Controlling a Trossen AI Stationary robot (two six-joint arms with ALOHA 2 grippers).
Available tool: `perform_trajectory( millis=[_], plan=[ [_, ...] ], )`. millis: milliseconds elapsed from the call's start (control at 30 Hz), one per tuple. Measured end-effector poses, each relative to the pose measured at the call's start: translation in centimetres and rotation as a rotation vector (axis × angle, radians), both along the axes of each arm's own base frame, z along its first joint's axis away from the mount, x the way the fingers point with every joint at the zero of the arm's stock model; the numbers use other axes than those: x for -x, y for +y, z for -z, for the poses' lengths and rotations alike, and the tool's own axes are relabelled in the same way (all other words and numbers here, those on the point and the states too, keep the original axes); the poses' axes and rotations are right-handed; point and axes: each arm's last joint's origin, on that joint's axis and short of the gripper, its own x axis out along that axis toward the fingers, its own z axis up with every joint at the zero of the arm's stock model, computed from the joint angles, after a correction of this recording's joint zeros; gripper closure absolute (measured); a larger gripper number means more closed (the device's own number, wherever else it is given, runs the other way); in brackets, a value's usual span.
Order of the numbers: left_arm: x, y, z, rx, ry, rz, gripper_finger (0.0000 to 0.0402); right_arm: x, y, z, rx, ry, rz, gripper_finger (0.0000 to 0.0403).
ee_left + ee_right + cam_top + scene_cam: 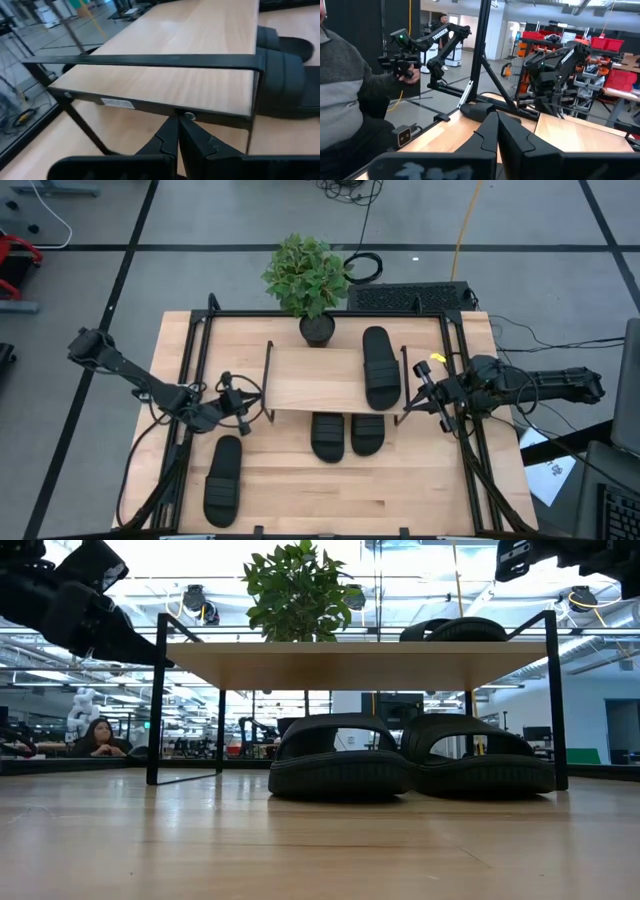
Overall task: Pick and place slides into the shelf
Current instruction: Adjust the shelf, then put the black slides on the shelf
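The shelf (310, 378) stands mid-table on thin black wire legs. One black slide (380, 367) lies on its plank top, toward the right end. Two slides (327, 435) (367, 433) lie side by side on the table under its near edge, also seen in the low view (340, 760) (480, 760). Another slide (222, 480) lies alone on the table at the near left. My left gripper (258, 403) hovers shut right at the shelf's left end (165, 82). My right gripper (408, 408) hovers shut off the shelf's right end, above the table.
A potted plant (308, 280) stands behind the shelf at the table's far edge, with a black mat beyond it. Black rails (190, 380) frame the tabletop. A person (350, 100) sits beyond the table. Bare wood shows at the near right (420, 495).
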Motion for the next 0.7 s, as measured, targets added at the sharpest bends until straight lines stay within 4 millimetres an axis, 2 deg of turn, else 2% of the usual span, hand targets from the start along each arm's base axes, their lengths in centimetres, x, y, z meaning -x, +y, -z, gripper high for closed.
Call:
perform_trajectory(
  millis=[333,567,700],
  plan=[
    [-0.8,-0.6,0.1,-0.029,-0.004,0.073,0.0383,0.0,0.0,0.1,0.013,0.004,0.002,0.0403],
    [-0.4,0.0,0.4,-0.109,0.032,-0.034,0.0383,0.0,0.0,0.2,0.013,0.014,0.002,0.0403],
    [0.4,0.1,-0.1,-0.139,0.027,-0.054,0.0383,0.0,0.0,0.3,0.013,0.027,0.001,0.0403]
  ],
)
